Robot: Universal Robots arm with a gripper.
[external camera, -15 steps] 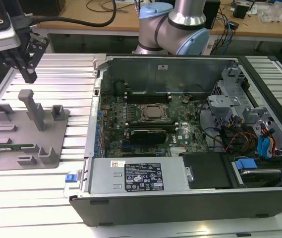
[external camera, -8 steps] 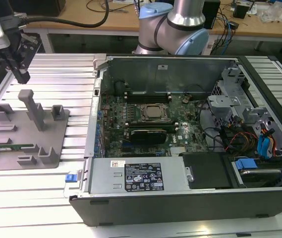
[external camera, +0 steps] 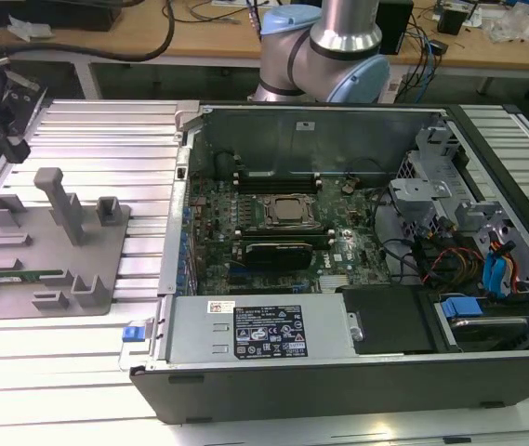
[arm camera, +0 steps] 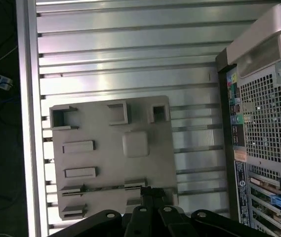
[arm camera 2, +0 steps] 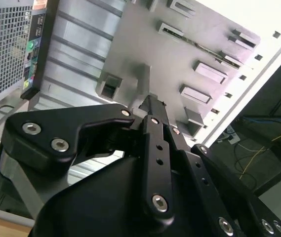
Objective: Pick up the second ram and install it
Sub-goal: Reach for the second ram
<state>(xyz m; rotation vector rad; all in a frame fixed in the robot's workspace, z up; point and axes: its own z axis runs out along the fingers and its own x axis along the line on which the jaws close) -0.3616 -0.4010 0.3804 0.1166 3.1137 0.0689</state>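
**Pick-up stage: the thin green circuit-board stick, aka the second ram (external camera: 24,275), isn't grabbed yet**

The black two-finger gripper (arm camera: 152,194) hangs over the flat grey slotted fixture plate (external camera: 97,255), tips pinched together on nothing as far as I can tell. In the exterior view the ram lies at the plate's 7 o'clock corner, out at 9 o'clock from the open black computer case (external camera: 385,390). Grabbing it calls for parted jaws squared across its thin edges.

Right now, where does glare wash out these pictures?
Exterior view: the slotted table glares white nearest the camera. Second wrist view: the table beyond the grey fixture is blown out. First wrist view: a bright strip on one table edge.
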